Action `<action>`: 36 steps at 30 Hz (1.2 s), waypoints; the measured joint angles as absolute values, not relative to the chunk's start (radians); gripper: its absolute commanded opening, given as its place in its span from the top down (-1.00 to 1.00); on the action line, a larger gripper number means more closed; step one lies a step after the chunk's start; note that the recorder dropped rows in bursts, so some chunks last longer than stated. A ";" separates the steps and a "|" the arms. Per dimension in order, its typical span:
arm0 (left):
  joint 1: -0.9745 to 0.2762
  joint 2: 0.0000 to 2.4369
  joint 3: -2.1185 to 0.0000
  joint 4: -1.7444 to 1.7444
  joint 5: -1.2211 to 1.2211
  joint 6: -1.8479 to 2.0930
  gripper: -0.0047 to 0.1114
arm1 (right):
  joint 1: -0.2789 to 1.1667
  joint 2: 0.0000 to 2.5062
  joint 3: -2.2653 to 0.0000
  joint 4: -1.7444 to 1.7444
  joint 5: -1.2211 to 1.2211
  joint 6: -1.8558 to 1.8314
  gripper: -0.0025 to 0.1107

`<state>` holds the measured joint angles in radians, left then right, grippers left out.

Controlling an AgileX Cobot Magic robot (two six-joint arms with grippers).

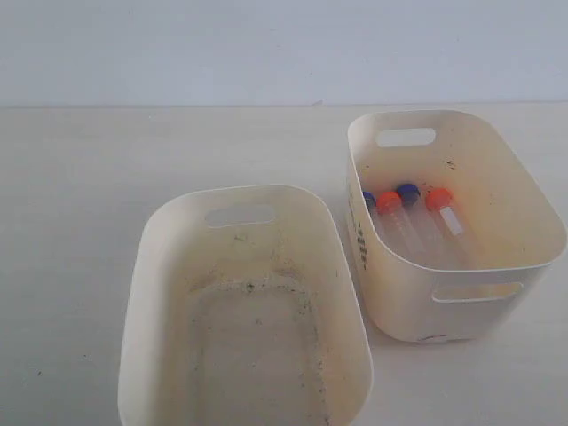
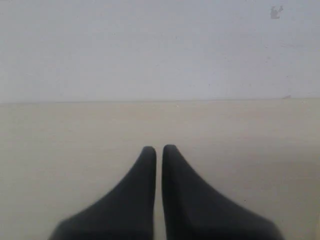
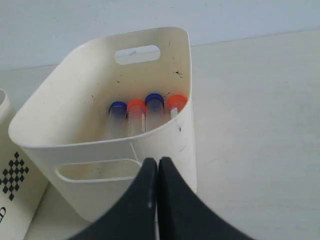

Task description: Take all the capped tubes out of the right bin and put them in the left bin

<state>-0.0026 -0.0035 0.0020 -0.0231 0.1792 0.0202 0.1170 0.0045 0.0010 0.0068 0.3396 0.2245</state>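
Note:
The right bin (image 1: 532,209) stands at the right of the exterior view, and capped tubes lie side by side on its floor: two with orange caps (image 1: 388,201) (image 1: 437,197) and two with blue caps (image 1: 407,192) (image 1: 368,200). The left bin (image 1: 155,266), its floor grimy, stands beside it and holds no tubes. In the right wrist view my right gripper (image 3: 158,161) is shut and empty, just outside the right bin's (image 3: 75,100) near wall, with the tube caps (image 3: 135,106) beyond it. My left gripper (image 2: 159,148) is shut over bare table. Neither arm shows in the exterior view.
The bins sit on a pale table (image 1: 71,177) with a plain white wall behind. In the right wrist view the left bin's outer wall (image 3: 12,185), with a black check print, shows beside the right bin.

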 measured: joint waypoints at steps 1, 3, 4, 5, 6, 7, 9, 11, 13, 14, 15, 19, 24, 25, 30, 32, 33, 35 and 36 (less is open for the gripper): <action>-0.003 -0.004 0.002 -0.023 0.179 0.020 0.85 | 0.117 0.005 0.001 0.007 0.337 0.224 0.96; -0.003 -0.004 0.002 -0.023 0.179 0.020 0.85 | 0.117 0.005 0.001 0.007 0.326 0.224 0.96; -0.003 -0.004 0.002 -0.023 0.179 0.020 0.85 | 0.117 0.005 0.001 0.007 0.316 0.224 0.96; -0.003 -0.004 0.002 -0.023 0.179 0.020 0.85 | 0.117 0.005 0.001 0.007 0.306 0.224 0.96; -0.003 -0.004 0.002 -0.023 0.179 0.020 0.85 | 0.117 0.005 0.001 0.007 0.296 0.224 0.96; -0.003 -0.004 0.002 -0.023 0.179 0.020 0.85 | 0.117 0.005 0.001 0.007 0.284 0.224 0.96; -0.003 -0.004 0.002 -0.023 0.179 0.020 0.85 | 0.117 0.005 0.001 0.007 0.251 0.224 0.96; -0.003 -0.004 0.002 -0.023 0.179 0.020 0.85 | 0.117 0.005 0.001 0.007 0.211 0.224 0.96; -0.003 -0.004 0.002 -0.023 0.179 0.020 0.85 | 0.117 0.005 0.001 0.007 0.147 0.224 0.96; -0.003 -0.004 0.002 -0.023 0.179 0.020 0.85 | 0.117 0.005 0.001 0.007 0.094 0.224 0.96; -0.003 -0.004 0.002 -0.023 0.179 0.020 0.85 | 0.117 0.005 0.001 0.007 0.042 0.224 0.96; -0.003 -0.004 0.002 -0.023 0.179 0.020 0.85 | 0.117 0.004 0.001 0.007 -0.290 0.224 0.96; -0.003 -0.004 0.002 -0.023 0.179 0.020 0.85 | 0.117 0.002 -0.006 0.030 -0.658 0.199 0.96; -0.003 -0.004 0.002 -0.023 0.179 0.020 0.85 | 0.117 0.002 -0.028 0.059 -0.663 0.181 0.96; -0.003 -0.004 0.002 -0.023 0.179 0.020 0.85 | 0.117 0.022 -0.213 0.230 -0.364 0.000 0.96; -0.003 -0.004 0.002 -0.023 0.179 0.020 0.85 | 0.117 0.068 -0.290 0.260 -0.176 -0.069 0.96; -0.003 -0.004 0.002 -0.023 0.179 0.020 0.85 | 0.117 0.101 -0.326 0.270 -0.067 -0.087 0.96; -0.003 -0.004 0.002 -0.023 0.179 0.020 0.85 | 0.117 0.163 -0.374 0.278 0.117 -0.106 0.96; -0.003 -0.004 0.002 -0.023 0.179 0.020 0.85 | 0.117 0.197 -0.389 0.279 0.207 -0.112 0.96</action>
